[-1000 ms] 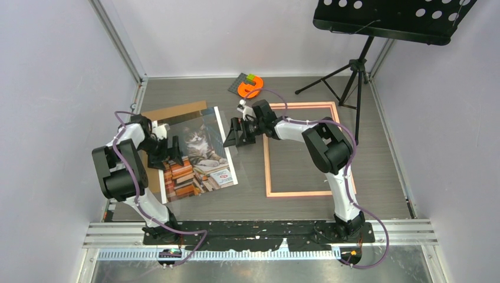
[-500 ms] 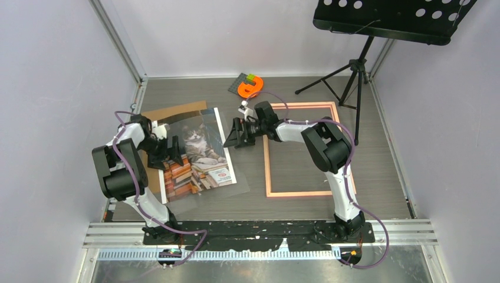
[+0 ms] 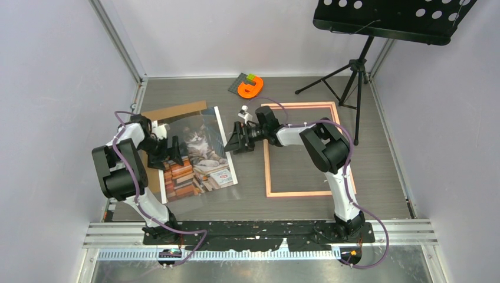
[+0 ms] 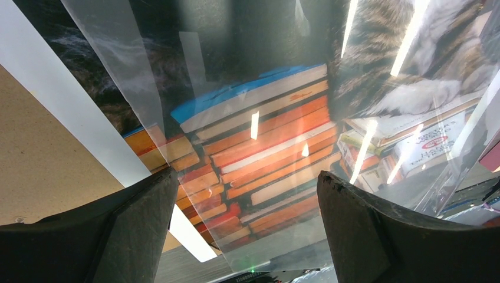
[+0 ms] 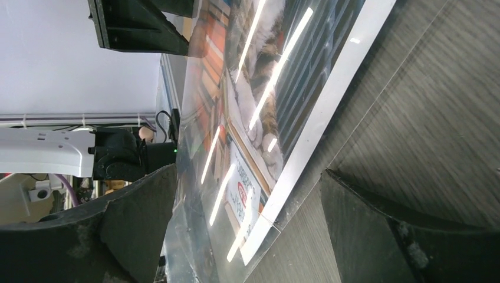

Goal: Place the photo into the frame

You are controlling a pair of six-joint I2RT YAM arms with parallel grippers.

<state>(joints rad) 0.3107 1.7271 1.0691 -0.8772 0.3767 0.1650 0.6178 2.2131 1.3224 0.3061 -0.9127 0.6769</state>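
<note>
Setup: the photo [image 3: 197, 165] lies flat on the left part of the table [image 3: 253, 203], partly over a brown backing board [image 3: 177, 110]. A clear sheet [image 4: 265, 247] lies on top of the photo and reaches past its white border. The frame [image 3: 298, 193] lies flat to the right, well apart from the photo, with nothing in it.

Left end effector [image 3: 172, 150]: wide open, holds nothing. It hangs low over the book stacks on the photo's left half, and I cannot tell whether the fingers touch the sheet.

Right end effector [image 3: 237, 140]: wide open, holds nothing. It is at the photo's right edge, between photo and frame. The wrist view shows the white border and the sheet's edge running between its fingers.

Step in hand, as I judge it: taking an edge grip on the photo.

- Work one finger under the paper edge and pinch on the border only.
- Check whether the sheet comes along, since it is slippery and may slide off.
- Lift low and level to avoid creasing the photo.
- The left side should steady the photo, not pin it.
</note>
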